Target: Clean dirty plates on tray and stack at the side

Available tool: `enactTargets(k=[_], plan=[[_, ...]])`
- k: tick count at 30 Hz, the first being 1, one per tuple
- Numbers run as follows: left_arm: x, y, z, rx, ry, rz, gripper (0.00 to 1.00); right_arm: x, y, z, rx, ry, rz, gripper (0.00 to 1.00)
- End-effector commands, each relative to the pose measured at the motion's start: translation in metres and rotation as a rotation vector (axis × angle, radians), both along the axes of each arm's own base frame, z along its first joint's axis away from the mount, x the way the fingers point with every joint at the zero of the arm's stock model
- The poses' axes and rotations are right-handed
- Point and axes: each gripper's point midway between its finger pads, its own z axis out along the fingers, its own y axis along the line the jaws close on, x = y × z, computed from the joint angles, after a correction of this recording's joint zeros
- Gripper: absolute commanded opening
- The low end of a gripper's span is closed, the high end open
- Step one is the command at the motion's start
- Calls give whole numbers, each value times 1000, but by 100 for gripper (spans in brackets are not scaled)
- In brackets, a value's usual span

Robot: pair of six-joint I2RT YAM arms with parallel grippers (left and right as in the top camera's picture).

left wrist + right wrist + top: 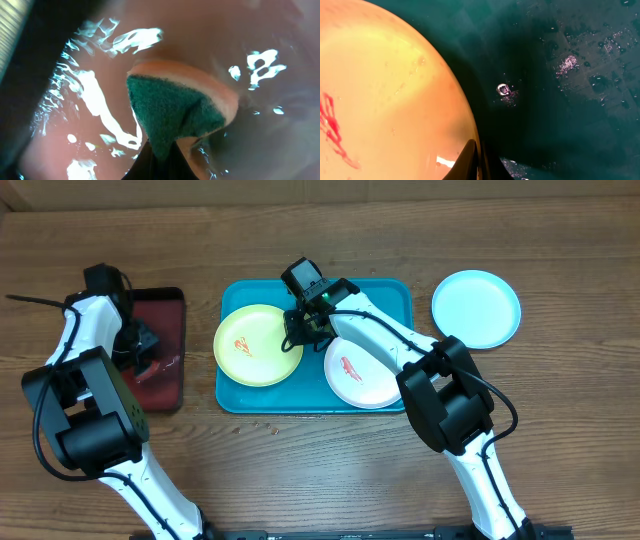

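Turquoise tray (395,295) sits mid-table (560,430), its middle partly covered by the right arm.

Hidden or unclear:
- Right gripper (476,162): the tips show at the bottom of the wrist view. The jaws are together at the right rim of the yellow-green plate (258,345). Cannot tell whether the rim is nipped between them.
- Left gripper (145,345): hard to read from overhead. The wrist view shows its jaws clamped on a sponge (170,112), green scouring face up over pale foam, above the wet, glaring floor of the dark red tray (165,305).

Plates:
- Yellow-green: red smear near its centre. It lies on the tray's left half and overhangs the left rim.
- White plate (365,385): red smear. It sits on the tray's right half, toward the near rim.
- Pale blue plate (476,308): plain surface. It sits on the table beside the tray's far right corner, apart from it.

Room: a bare strip of tray floor runs along the far rim, and there is open wood near-side of the pale blue plate.
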Motion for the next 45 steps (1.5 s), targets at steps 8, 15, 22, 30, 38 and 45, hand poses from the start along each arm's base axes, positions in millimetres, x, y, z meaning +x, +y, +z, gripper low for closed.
enactTargets(k=[8, 15, 22, 30, 38, 45], plan=[[25, -42, -12, -257, -128, -33, 4, -4, -11, -15, -54, 11, -16, 4], [22, -40, 16, -248, -137, -27, 4, -4, -11, -15, -54, 10, -16, 4], [35, -38, 119, -181, -326, -64, 4, -1, -8, -14, -43, -2, -17, 4], [22, -50, 143, -192, -343, -87, 4, 0, -8, -14, -40, -6, -21, 4], [37, -149, 101, -505, -322, -522, 4, 10, -35, -17, -145, -35, -200, 4], [47, -193, 105, -510, -327, -635, 4, 8, -38, -18, -181, -47, -127, 4]])
